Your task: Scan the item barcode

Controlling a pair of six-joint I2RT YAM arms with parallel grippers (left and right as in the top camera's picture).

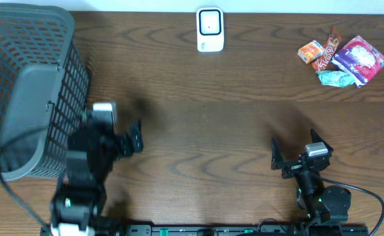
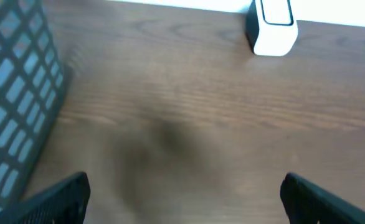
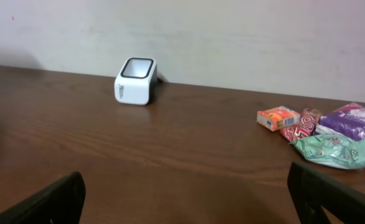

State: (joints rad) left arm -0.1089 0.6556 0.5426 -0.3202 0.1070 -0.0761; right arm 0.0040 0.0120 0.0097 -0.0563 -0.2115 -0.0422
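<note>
A white barcode scanner [image 1: 210,29] [image 2: 273,28] [image 3: 136,81] stands at the table's far edge, centre. Several snack items lie at the far right: an orange box [image 1: 310,51] [image 3: 278,117], a red-brown wrapper [image 1: 327,51] [image 3: 299,124], a purple-pink packet [image 1: 360,59] [image 3: 357,121] and a green packet [image 1: 336,78] [image 3: 335,149]. My left gripper [image 1: 130,140] [image 2: 184,186] hangs open over bare wood beside the basket, holding nothing. Near the front edge my right gripper [image 1: 298,149] [image 3: 185,180] is open too, empty, well short of the items.
A large grey mesh basket [image 1: 28,85] [image 2: 14,93] fills the left end of the table, close to my left arm. A white wall runs behind the table's far edge. A black cable loops by each arm base.
</note>
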